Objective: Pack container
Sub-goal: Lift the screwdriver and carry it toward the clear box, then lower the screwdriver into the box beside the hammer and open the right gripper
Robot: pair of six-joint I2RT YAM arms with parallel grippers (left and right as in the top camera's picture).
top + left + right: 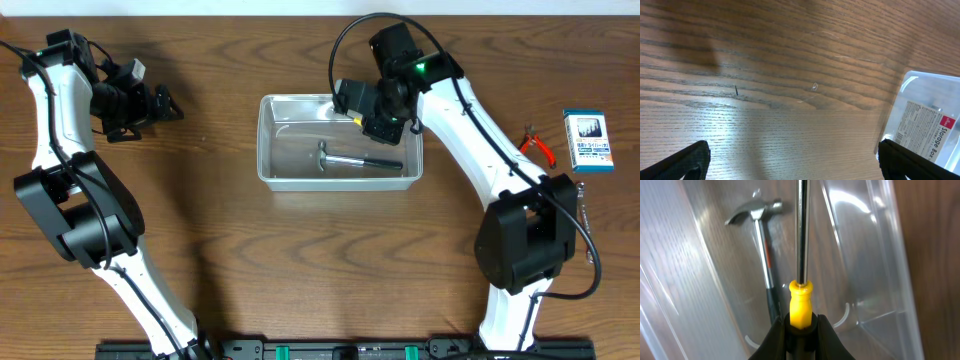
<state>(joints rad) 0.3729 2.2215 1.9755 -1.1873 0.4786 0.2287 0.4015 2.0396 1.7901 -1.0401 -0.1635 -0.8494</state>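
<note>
The clear container [268, 140] stands mid-table with a hammer [345, 160] lying on its floor. My right gripper [385, 125] hangs over the container's far right part, shut on a screwdriver [801, 300] with a yellow-and-black handle. The steel shaft points sideways above the tub. Far to the left, my left gripper [165, 103] is open over bare wood. Its wrist view shows its dark fingertips [685, 162] wide apart with nothing between them, and a labelled corner of the container [930, 125] at the right.
Red-handled pliers [538, 146] and a small blue-and-white printed box [588, 140] lie at the table's right side. The wooden table's far edge runs well behind the container.
</note>
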